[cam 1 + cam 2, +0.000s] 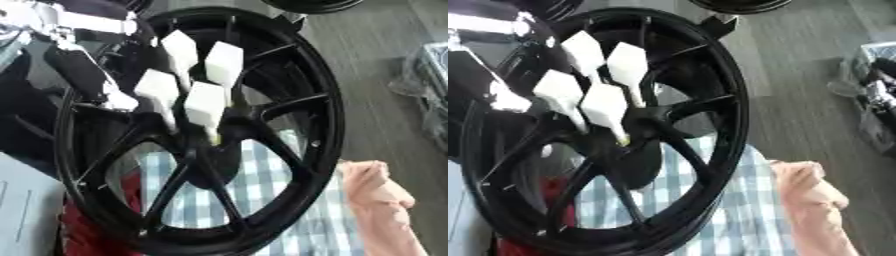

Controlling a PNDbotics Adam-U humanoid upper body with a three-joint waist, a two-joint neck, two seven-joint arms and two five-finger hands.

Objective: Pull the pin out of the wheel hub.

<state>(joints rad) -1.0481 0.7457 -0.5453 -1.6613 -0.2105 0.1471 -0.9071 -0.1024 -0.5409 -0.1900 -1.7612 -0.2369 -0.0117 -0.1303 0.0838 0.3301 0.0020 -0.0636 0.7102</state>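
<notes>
left eye view: nearest, a blue checked cloth [262, 200] and a pink cloth [381, 205] are seen behind the black wheel [324, 125], which lies flat, face up. the left hand [188, 80] is pointed down at the hub [210, 145]; whether its white fingers are closed on the pin cannot be told. beyond lies grey floor [376, 60].
</notes>
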